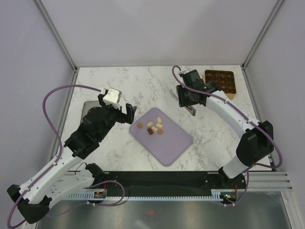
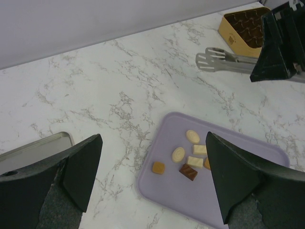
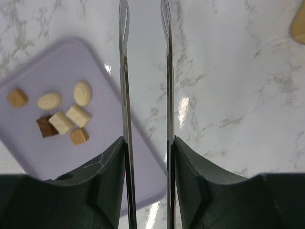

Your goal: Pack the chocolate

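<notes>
Clamping tongs (image 2: 220, 58), R pincer (image 3: 147, 148); L pincer (image 2: 152, 140) prob. fully-open.

No text, label, brand, number or sign can be read in any of the views. The chocolate pieces (image 3: 61, 122), the gold tray (image 2: 233, 38) and the lilac mat (image 2: 167, 195) show plain surfaces. Any marking on the arms is too small to make out.

Overhead camera looks down; 2 wrist cameras share the mat (image 1: 167, 143).
</notes>
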You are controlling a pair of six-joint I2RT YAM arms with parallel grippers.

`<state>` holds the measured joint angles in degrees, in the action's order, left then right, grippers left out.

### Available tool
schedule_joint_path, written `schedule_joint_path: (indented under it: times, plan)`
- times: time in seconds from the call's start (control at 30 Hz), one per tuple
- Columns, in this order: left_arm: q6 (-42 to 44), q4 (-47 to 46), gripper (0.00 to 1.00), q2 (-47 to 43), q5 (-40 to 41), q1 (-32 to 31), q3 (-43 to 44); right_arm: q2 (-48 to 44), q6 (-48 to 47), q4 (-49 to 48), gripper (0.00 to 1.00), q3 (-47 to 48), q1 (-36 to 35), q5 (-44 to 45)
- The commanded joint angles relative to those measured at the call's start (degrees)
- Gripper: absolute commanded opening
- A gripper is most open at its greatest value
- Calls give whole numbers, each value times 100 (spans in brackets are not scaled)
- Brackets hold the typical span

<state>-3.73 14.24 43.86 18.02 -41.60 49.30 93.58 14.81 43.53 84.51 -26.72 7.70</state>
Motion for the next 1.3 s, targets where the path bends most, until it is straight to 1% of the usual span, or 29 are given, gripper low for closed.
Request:
schedule_joint_path:
  times: [0.0, 0.07, 0.3, 0.43, 0.6, 0.97, 1.27]
  plan:
    - [162, -176, 97, -70, 175, -14, -8, -498, -48, -257, 50, -557, -227, -629]
    - [153, -176, 97, -70, 175, -14, -8, -727, -232, -240, 50, -874, -360, -927]
    - [153, -176, 97, -44, 193, -14, -17, -1149, -532, 112, 50, -1384, -1027, -1069]
    - [153, -176, 97, -44, 202, -14, -17, -1263, -514, 112, 51, -1718, -1423, -1017]
    - [144, -176, 97, -26, 184, -14, -8, -1176, -523, 103, 52, -1771, -1801, -806]
    - [162, -176, 97, -53, 228, -14, -25, -859, -497, 103, 52, -1806, -1951, -305]
    - [162, -176, 97, -26, 219, -14, -25, -780, -488, -28, 50, -1912, -1951, -550]
